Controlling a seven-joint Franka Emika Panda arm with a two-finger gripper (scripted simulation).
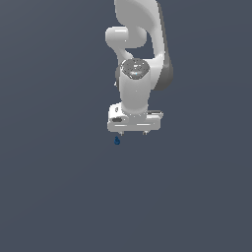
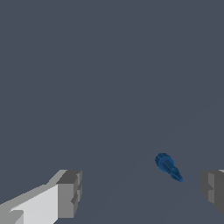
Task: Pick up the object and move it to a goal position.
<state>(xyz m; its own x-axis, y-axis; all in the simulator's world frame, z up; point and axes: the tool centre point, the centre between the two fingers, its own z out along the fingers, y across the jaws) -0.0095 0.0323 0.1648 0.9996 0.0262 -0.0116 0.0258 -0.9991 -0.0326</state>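
The object [image 1: 117,141] is a tiny dark blue lump on the flat grey surface, just below the white arm's hand in the exterior view. My gripper [image 1: 133,132] hangs over it, a little toward the exterior view's right of it, fingers pointing down. In the wrist view the object [image 2: 168,166] lies between the two grey fingertips [image 2: 70,193], nearer the other fingertip [image 2: 213,189], and touches neither. My gripper [image 2: 141,192] is open with a wide gap and holds nothing.
The white arm [image 1: 138,54] rises from the hand toward the top of the exterior view. Plain grey ground [image 1: 59,197] spreads all around.
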